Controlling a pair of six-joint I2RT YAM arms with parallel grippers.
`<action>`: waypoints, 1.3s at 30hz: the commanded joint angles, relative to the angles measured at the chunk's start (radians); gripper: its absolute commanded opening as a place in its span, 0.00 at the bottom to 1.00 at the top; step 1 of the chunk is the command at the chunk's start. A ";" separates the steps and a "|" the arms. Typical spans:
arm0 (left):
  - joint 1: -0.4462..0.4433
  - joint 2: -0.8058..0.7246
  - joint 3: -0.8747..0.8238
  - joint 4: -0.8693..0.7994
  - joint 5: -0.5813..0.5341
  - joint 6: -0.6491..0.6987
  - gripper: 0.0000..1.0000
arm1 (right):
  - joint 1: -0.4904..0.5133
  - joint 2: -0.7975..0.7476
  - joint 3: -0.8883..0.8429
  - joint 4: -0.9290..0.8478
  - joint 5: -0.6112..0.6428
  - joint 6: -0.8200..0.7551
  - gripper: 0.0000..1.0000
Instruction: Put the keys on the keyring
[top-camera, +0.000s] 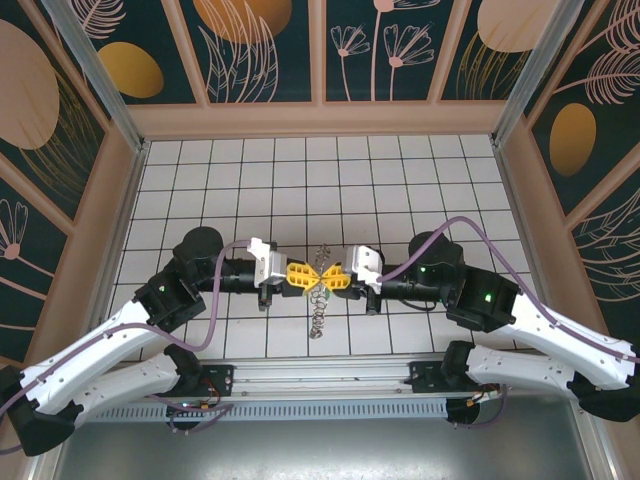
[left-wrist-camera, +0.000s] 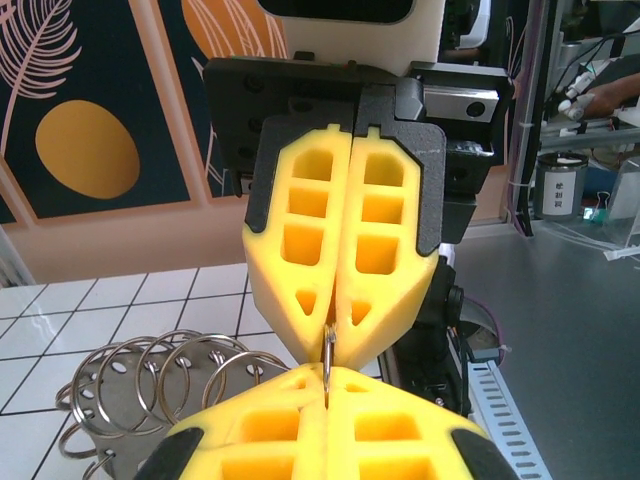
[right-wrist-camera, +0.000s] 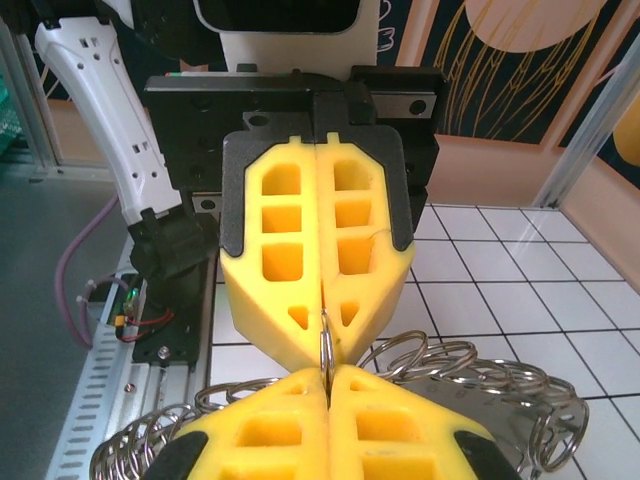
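We see two hands meeting tip to tip at the middle of the counter, the left hand coming in from the left and the right hand from the right. Each has two yellow fingers, four in all, and both pairs are pressed together with no gap along the seam.

From the left wrist, the left hand sits at the bottom of the view with the right hand facing it from above. A single thin silvery keyring, seen edge-on, runs from one seam into the other, so both hands are clamped on this same ring. The right wrist gives the mirror of this. There the right hand is below, the left hand is opposite, and the keyring is pinched between the two tips.

Moving outward, a chain of silvery rings hangs from the pinched spot. From above it runs as one line across the tiles, a short part beyond the fingertips and a longer part trailing toward the arm bases. In the left wrist view the chain of silvery rings lies to the left of the fingers, and we count at least five loops there. In the right wrist view the loops overlap too much on both sides of the fingers for us to count.

From above, a tiny pale-green speck sits just beneath the fingertips, on the chain. We cannot tell whether it is a key.
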 joint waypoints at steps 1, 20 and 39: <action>-0.005 -0.018 -0.002 0.046 0.018 -0.017 0.00 | -0.005 0.001 -0.007 0.035 -0.008 -0.016 0.00; -0.006 0.122 0.172 -0.344 -0.140 0.163 0.05 | 0.005 0.208 0.149 -0.231 0.184 -0.119 0.00; -0.005 -0.031 0.018 0.050 0.068 -0.034 0.00 | 0.006 0.068 0.042 -0.065 0.004 -0.059 0.23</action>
